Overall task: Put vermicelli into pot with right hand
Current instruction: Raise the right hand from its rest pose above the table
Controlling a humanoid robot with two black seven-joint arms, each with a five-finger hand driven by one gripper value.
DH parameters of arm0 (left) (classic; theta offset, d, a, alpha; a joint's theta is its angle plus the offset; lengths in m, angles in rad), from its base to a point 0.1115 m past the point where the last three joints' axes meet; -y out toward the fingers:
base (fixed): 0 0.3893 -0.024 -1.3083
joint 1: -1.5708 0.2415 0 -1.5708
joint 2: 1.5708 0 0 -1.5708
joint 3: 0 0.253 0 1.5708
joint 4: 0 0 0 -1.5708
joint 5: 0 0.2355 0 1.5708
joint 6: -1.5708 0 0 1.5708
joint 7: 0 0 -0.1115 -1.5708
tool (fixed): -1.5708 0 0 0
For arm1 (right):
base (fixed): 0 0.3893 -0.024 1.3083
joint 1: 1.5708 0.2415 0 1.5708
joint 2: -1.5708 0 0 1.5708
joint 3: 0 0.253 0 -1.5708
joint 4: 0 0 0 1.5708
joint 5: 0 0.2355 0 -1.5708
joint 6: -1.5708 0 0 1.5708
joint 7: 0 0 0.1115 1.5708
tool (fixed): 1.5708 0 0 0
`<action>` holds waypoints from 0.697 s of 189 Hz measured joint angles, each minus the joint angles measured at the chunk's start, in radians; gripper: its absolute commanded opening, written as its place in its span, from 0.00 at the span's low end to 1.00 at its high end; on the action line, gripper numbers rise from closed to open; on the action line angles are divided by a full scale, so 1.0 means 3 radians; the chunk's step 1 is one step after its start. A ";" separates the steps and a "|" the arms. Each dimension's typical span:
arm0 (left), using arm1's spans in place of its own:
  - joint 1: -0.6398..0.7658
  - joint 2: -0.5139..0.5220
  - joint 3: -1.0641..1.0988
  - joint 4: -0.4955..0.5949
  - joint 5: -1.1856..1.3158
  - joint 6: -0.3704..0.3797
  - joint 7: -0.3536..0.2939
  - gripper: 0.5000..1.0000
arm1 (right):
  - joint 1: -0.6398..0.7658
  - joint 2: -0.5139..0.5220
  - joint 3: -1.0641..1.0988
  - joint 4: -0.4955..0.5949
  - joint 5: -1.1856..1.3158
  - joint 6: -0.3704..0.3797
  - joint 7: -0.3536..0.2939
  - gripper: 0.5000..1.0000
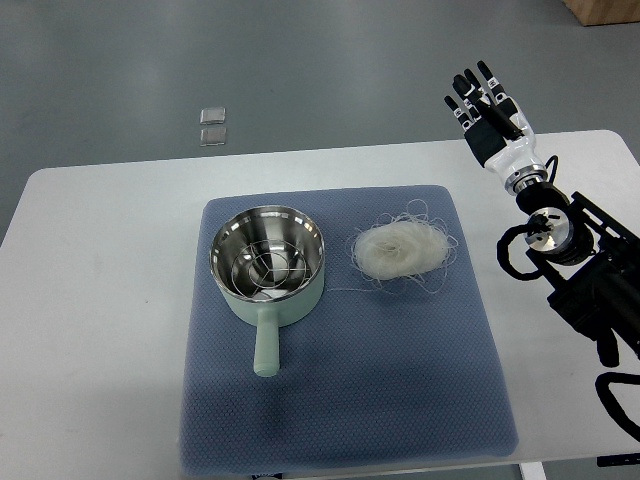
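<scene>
A pale nest of vermicelli (402, 250) lies on the blue mat (340, 400), just right of the pot. The pot (267, 262) is mint green with a steel inside and a wire rack in it, its handle pointing toward me. My right hand (487, 108) is raised at the upper right, beyond the mat's far right corner, well away from the vermicelli. Its fingers are stretched out and hold nothing. The left arm does not show.
The mat lies on a white table (100, 300). Two small clear squares (212, 126) lie on the grey floor beyond the table's far edge. My right arm's black links and cables (585, 270) take up the right edge.
</scene>
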 measured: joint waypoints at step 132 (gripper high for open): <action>0.0000 0.0000 0.0009 0.0001 -0.0001 0.0000 0.0000 1.00 | 0.0303 -0.0333 -0.0381 0.0137 -0.0763 0.0281 -0.0038 0.97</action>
